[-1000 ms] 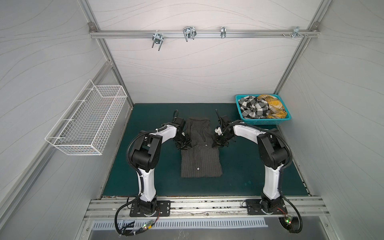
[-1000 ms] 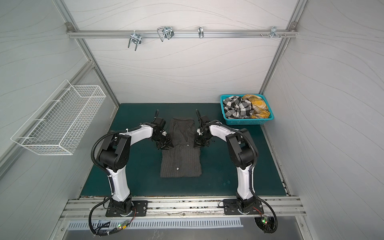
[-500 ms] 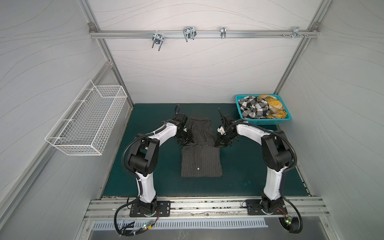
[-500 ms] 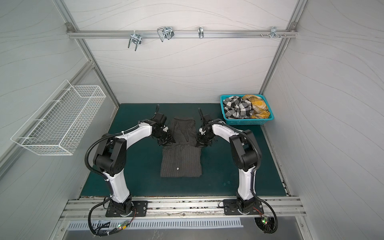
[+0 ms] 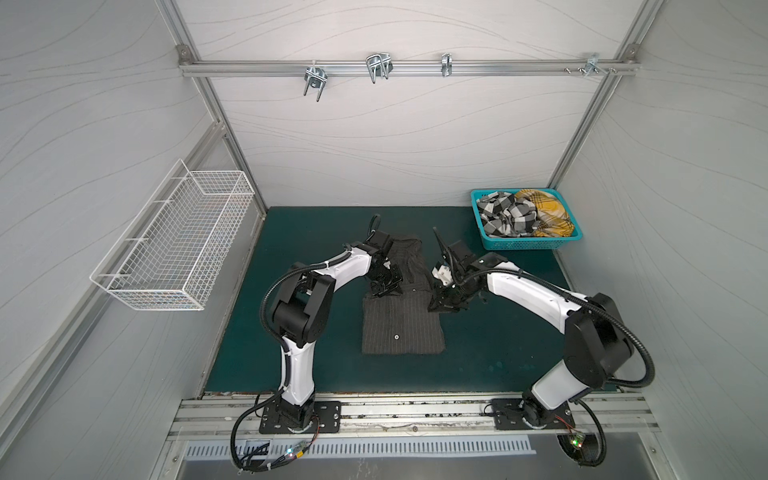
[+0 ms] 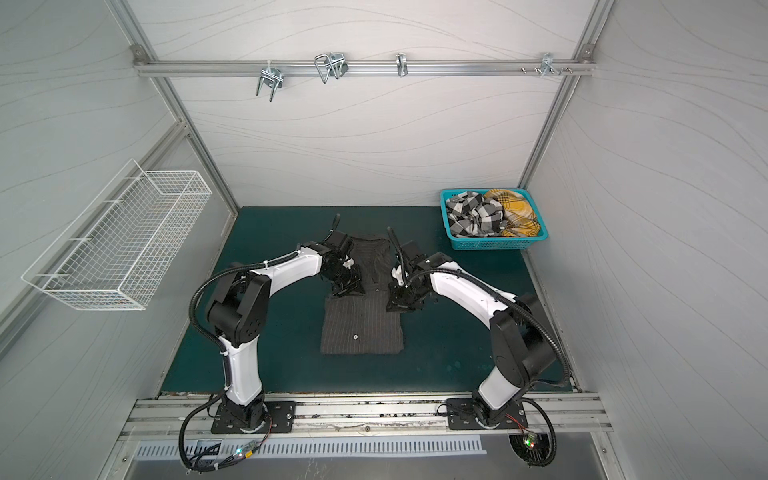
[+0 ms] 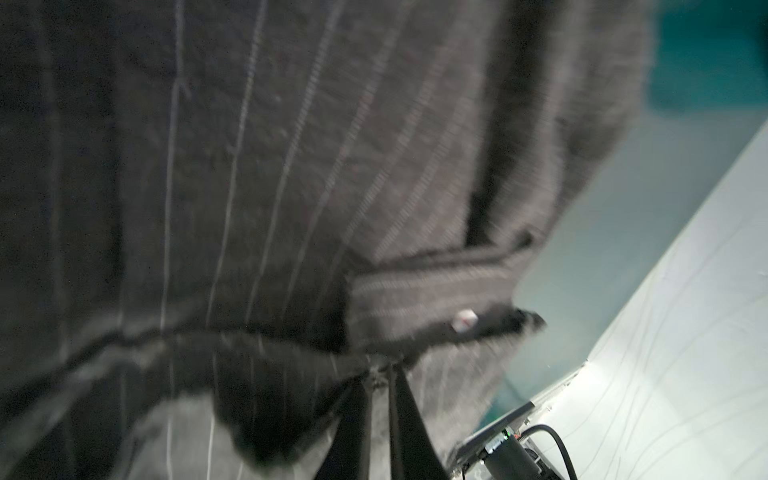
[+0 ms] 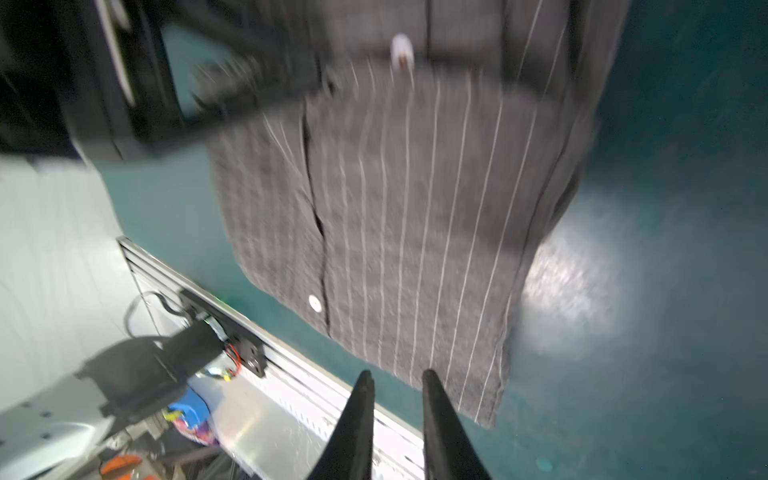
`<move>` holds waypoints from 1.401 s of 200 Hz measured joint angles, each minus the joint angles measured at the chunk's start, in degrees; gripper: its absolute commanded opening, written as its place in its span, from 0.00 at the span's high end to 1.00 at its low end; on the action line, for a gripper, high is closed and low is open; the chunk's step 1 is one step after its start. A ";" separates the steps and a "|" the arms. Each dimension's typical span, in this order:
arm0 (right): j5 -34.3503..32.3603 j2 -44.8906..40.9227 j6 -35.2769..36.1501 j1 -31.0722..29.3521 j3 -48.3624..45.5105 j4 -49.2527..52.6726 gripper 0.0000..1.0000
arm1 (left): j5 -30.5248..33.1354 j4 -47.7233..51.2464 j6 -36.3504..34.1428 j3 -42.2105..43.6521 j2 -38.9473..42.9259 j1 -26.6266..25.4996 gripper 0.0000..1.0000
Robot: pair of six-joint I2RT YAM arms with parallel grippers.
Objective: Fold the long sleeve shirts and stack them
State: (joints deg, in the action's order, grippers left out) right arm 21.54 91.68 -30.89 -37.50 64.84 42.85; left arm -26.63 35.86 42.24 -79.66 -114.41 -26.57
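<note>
The left claw (image 7: 379,376) is seen in the left wrist view all but closed, and a bunched fold of the grey shirt (image 7: 291,166) is pinched between its black fingers (image 7: 409,419); that picture is blurred. The right claw (image 8: 397,374) is held slightly open, and nothing is gripped between its fingers (image 8: 357,415). The shirt's edge lies just past their tips, though whether it is touched cannot be told. In both top views the claws are set on opposite sides of the grey shirt about halfway along it, the left claw (image 5: 384,289) on its left edge and the right claw (image 5: 441,303) at its right edge. The grey shirt is found in the middle of the mat (image 5: 498,332). Its near half is laid flat as a rectangle with one pale button (image 5: 397,336) showing, while its far half is drawn narrower and rumpled between the two claws. At the mat's far right corner a teal basket (image 5: 528,244) is placed, well apart from the grey shirt. The checked shirt (image 5: 505,218) and the yellow shirt (image 5: 548,212) are heaped side by side in it, unfolded. A wire basket (image 5: 178,245) is hung on the left wall, and a rail (image 5: 498,66) with metal hooks is fixed across the back wall.
</note>
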 measured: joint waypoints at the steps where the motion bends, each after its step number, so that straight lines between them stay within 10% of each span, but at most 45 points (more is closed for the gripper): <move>1: -0.02 0.00 -0.04 -0.07 -0.17 -0.02 0.77 | 0.00 -0.02 0.00 -0.07 -0.20 0.00 0.89; 30: 0.87 0.09 -1.64 -1.31 -6.12 -0.79 0.76 | -0.42 -0.55 0.09 -0.37 -2.34 -0.09 0.88; 65: 1.36 0.26 -2.12 -1.49 -7.52 -1.29 0.73 | -0.76 -0.87 -0.24 -0.37 -2.05 -0.09 0.63; 101: -0.02 -0.31 -1.44 -1.49 -7.04 -0.09 0.49 | -0.28 1.81 -0.52 0.24 6.32 0.55 0.43; 172: 0.46 -8.24 -1.03 0.31 -11.34 2.69 0.41 | -1.99 7.30 -3.52 22.80 44.50 15.06 0.43; 219: 2.95 -6.34 -2.27 0.28 -15.17 1.05 0.45 | -6.71 8.96 -1.38 42.34 47.43 14.93 0.42; 280: 5.60 -1.60 -4.09 0.28 -16.02 -3.39 0.51 | -9.81 3.04 0.15 45.05 44.44 14.32 0.44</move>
State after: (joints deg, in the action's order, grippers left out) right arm 27.14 90.08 -34.98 -37.21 48.82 39.46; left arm -36.45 38.89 42.39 -34.61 -69.97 -12.25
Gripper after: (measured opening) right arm 0.498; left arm 0.572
